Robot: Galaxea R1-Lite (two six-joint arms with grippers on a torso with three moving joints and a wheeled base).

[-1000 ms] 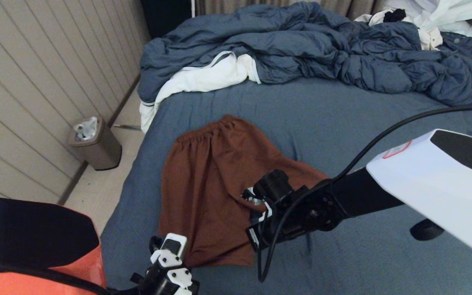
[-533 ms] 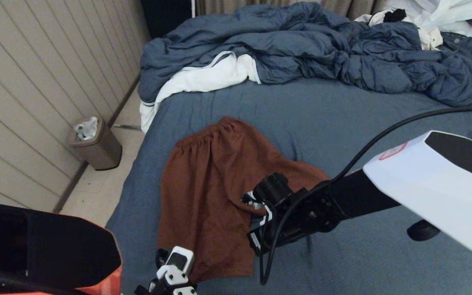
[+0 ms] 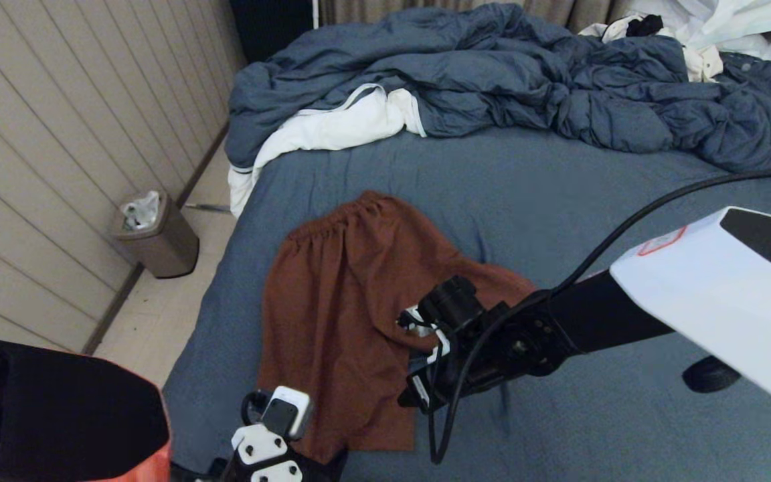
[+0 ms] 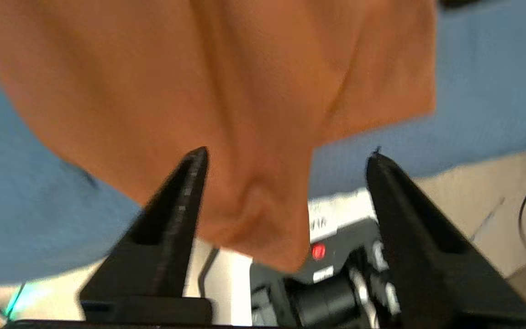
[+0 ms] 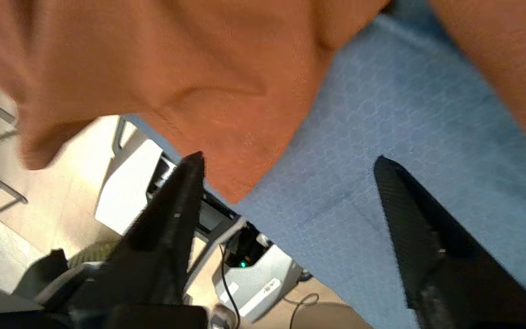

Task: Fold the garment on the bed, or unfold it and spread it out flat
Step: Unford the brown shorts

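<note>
The rust-brown shorts (image 3: pixel 338 308) lie on the bed's dark blue-grey sheet (image 3: pixel 559 187), waistband (image 3: pixel 338 217) toward the far side and leg hems at the near edge. My left gripper (image 4: pixel 288 155) is open at the near edge. A corner of the shorts (image 4: pixel 254 219) hangs loose between its fingers, over the bed's edge. My right gripper (image 5: pixel 288 160) is also open, hovering over bare sheet (image 5: pixel 363 137) just beside the other hem corner (image 5: pixel 240 169). In the head view the right wrist (image 3: pixel 466 335) covers the shorts' right leg. Drawstring and logo are hidden.
A rumpled blue duvet (image 3: pixel 492 73) and white clothes (image 3: pixel 332 130) fill the far side of the bed. A bin (image 3: pixel 154 234) stands on the floor by the panelled wall at the left. A black cable (image 3: pixel 626 221) arcs over the right arm.
The shorts' near hem has come closer to the bed's near edge. My left wrist dipped and came back a little; my right arm shifted slightly to the right.
</note>
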